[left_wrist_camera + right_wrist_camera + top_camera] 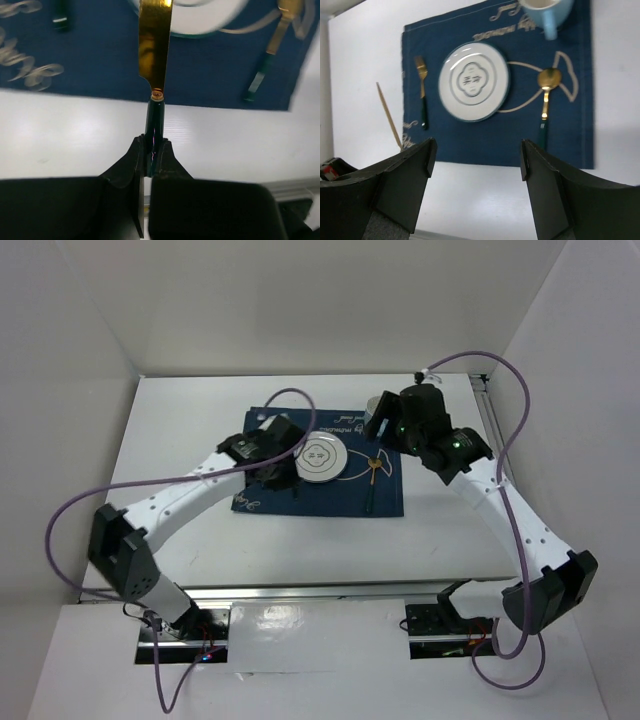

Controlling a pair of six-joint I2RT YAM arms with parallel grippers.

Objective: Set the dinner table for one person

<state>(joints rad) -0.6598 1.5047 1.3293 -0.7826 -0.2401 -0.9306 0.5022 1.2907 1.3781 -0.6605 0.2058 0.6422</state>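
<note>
Left hand (151, 150) clamping knife (155, 45) — plate (210, 17) ahead, spoon (272, 47) right

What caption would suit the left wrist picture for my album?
Left gripper clamps the dark handle of a gold knife, blade pointing at the white plate on the navy placemat.

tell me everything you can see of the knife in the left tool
The knife has a flat, shiny gold blade, metal by its look, joined by a small gold collar to a slim dark green handle. The left tool is shut on the handle's end. The blade points toward the plate, over the mat's edge.
</note>
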